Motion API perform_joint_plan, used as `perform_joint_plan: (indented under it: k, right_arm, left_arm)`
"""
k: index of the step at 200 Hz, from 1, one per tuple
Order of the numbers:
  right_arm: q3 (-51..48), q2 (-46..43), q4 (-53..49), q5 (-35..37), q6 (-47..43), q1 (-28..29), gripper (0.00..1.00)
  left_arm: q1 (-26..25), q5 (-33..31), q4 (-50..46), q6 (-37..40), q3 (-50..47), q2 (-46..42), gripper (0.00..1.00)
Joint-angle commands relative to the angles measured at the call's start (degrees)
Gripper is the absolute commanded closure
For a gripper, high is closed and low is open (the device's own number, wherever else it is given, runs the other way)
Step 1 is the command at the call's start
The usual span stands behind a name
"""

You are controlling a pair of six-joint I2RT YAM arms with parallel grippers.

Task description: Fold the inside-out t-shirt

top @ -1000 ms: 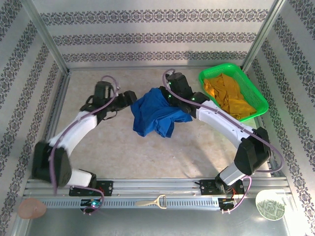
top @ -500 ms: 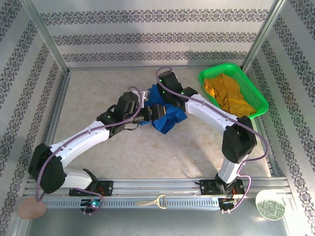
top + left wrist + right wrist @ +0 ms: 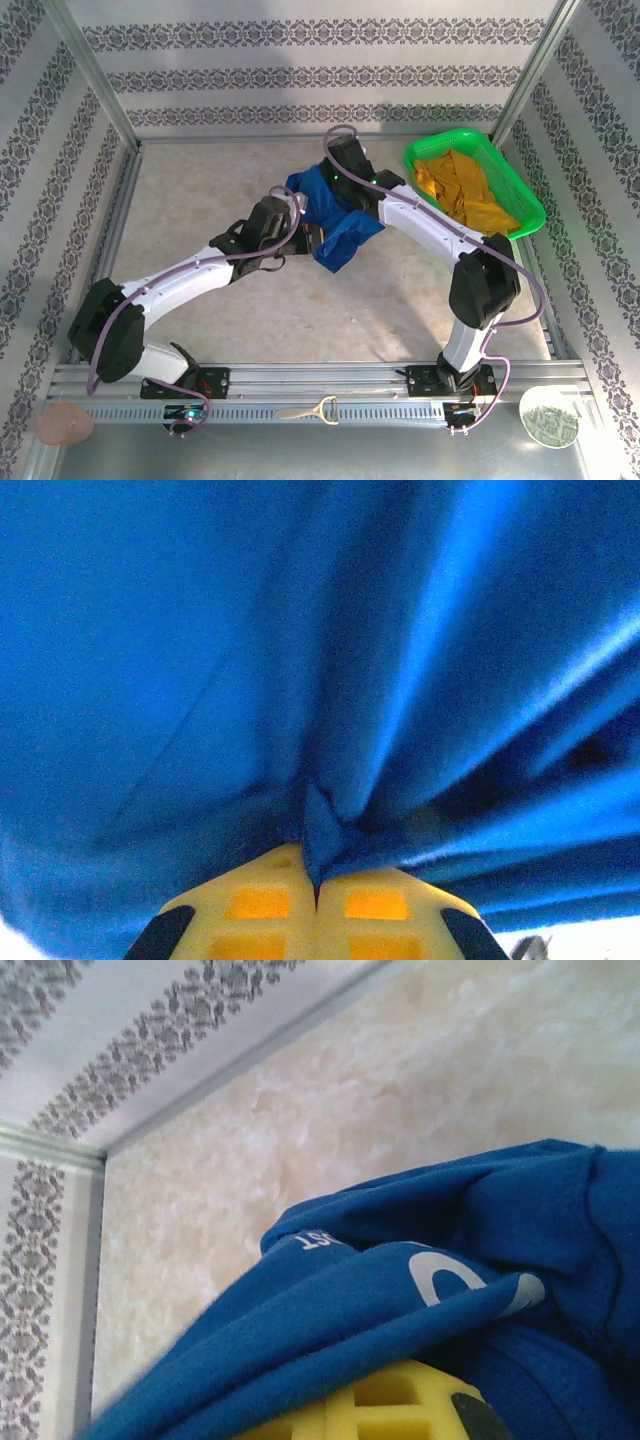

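The inside-out t-shirt [image 3: 338,222] is a bunched royal-blue heap, held up between both arms near the middle of the table. My left gripper [image 3: 312,240] reaches in from the left at its lower edge. In the left wrist view the yellow fingers [image 3: 260,905] are shut, and a small fold of the blue t-shirt [image 3: 320,660] is pinched between them at my left gripper [image 3: 317,868]. My right gripper [image 3: 345,187] grips the shirt's far top edge. In the right wrist view, blue t-shirt cloth [image 3: 330,1330] with white lettering drapes over a yellow finger [image 3: 395,1408].
A green basket [image 3: 428,152] holding a mustard-yellow garment [image 3: 470,190] stands at the back right, close beside the right arm. Patterned walls and metal posts enclose the table. Bare marbled table [image 3: 200,190] lies to the left of the shirt and in front of it.
My left arm swung right to the shirt, and its gripper went from open to shut on a fold. The right gripper carried the shirt slightly back.
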Motion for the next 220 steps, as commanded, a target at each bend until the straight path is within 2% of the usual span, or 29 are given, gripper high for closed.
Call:
perform_joint_plan:
  k: [1, 34, 63, 80, 91, 94, 102, 105, 110, 146, 159, 175, 190, 220]
  right_arm:
    - [5.9, 0.5, 1.7, -1.0, 0.3, -2.7, 1.00]
    - [10.2, 0.4, 0.8, -3.3, -0.9, -4.4, 1.00]
    - [10.6, -1.6, -0.3, -5.0, -2.2, -4.4, 1.00]
    - [8.6, -3.4, -0.4, -5.1, -2.9, -3.9, 1.00]
    - [6.7, -4.7, 0.0, -4.9, -3.0, -3.7, 1.00]
    - [6.2, -5.0, 0.1, -4.8, -3.0, -3.7, 1.00]
    - [4.6, -6.0, 0.6, -4.7, -2.6, -3.7, 1.00]
    - [4.0, -6.3, 0.9, -4.7, -2.5, -3.7, 1.00]
    - [3.2, -6.8, 1.2, -4.8, -2.3, -3.7, 1.00]
    - [0.5, -9.7, 1.6, -6.8, -2.4, -2.9, 1.00]
    - [0.3, -10.7, 1.7, -7.5, -2.5, -2.3, 1.00]
    - [0.9, -11.7, 1.4, -8.3, -2.8, -1.5, 1.00]
    - [1.1, -12.7, 1.2, -8.6, -2.8, -0.7, 1.00]
    - [0.3, -15.3, 1.8, -8.7, -2.3, 0.4, 1.00]
  left_arm:
    - [-0.2, -0.2, -6.1, 4.2, -7.8, -3.2, 1.00]
    - [4.5, -4.2, -11.2, 5.1, -18.0, -8.7, 1.00]
    - [15.2, -5.5, -13.7, 6.6, -19.7, -11.2, 1.00]
    - [19.3, -3.5, -13.7, 8.9, -17.7, -10.9, 1.00]
    - [20.5, -3.0, -15.7, 10.7, -14.8, -10.4, 0.85]
    - [20.7, -2.8, -16.2, 11.3, -14.0, -10.4, 0.75]
    - [20.8, -2.7, -17.4, 12.1, -12.2, -10.4, 0.48]
    - [20.8, -2.6, -17.9, 12.3, -11.5, -10.4, 0.42]
    - [20.7, -2.2, -18.7, 12.5, -10.5, -10.9, 0.38]
    - [20.6, 1.8, -15.0, 8.5, -5.9, -20.2, 0.23]
    - [20.4, 3.2, -11.7, 6.7, -3.2, -20.5, 0.21]
    - [18.8, 5.4, -7.6, 5.5, 1.2, -16.6, 0.18]
    - [15.1, 6.0, -4.4, 6.6, 5.9, -10.7, 0.16]
    - [10.1, 2.4, -2.7, 8.8, 13.1, 1.0, 0.14]
